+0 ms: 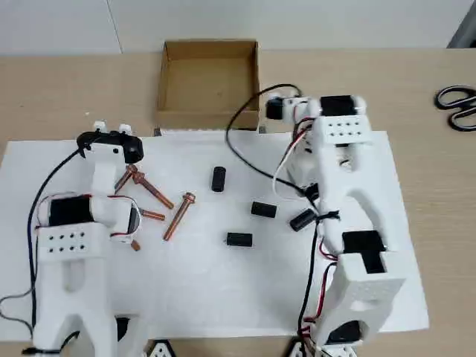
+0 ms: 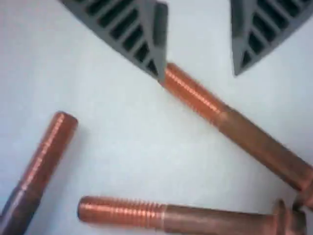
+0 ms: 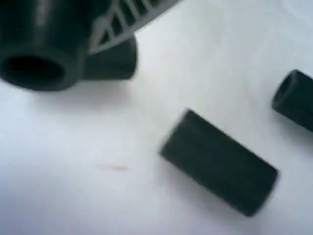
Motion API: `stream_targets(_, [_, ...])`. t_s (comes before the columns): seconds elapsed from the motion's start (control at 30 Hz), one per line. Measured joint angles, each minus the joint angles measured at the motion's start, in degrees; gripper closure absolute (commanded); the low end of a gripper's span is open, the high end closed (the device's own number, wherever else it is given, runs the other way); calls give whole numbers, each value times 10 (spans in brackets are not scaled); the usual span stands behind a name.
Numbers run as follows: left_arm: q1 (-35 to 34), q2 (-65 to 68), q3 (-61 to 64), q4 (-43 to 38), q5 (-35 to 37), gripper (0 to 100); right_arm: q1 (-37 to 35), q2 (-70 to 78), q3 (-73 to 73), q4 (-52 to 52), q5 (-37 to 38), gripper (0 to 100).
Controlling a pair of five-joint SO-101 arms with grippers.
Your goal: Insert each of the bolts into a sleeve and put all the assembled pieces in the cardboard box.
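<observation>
Several copper bolts (image 1: 178,216) lie on the white sheet beside the left arm. My left gripper (image 1: 132,223) hangs low over them, open. In the left wrist view its grey fingertips (image 2: 151,58) straddle the threaded end of one bolt (image 2: 234,127), and two more bolts (image 2: 171,218) lie nearby. Black sleeves (image 1: 239,239) are scattered mid-table. My right gripper (image 1: 307,208) is shut on a sleeve (image 3: 36,63), whose open end faces the camera under a finger (image 3: 122,22). Another sleeve (image 3: 220,161) lies flat just beyond it. The cardboard box (image 1: 160,82) stands at the back.
Scissors (image 1: 457,104) lie at the far right on the wooden table. A black cable (image 1: 242,149) runs across the white sheet (image 1: 223,297) between the box and the right arm. More sleeves (image 1: 218,179) (image 1: 263,210) sit between the arms.
</observation>
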Motion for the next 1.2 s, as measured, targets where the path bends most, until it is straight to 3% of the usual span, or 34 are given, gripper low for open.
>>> stream_targets(0.23, [5,173,-217,129,-21,920,53,-4,0,8,-5,995])
stream_targets(0.4, [47,295,-275,142,-52,920,86,-63,36,8,-5,995])
stream_targets(0.67, [134,330,-276,142,-66,913,129,-129,101,8,-5,995])
stream_targets(1.2, [140,389,-276,19,-65,836,143,-168,135,8,10,994])
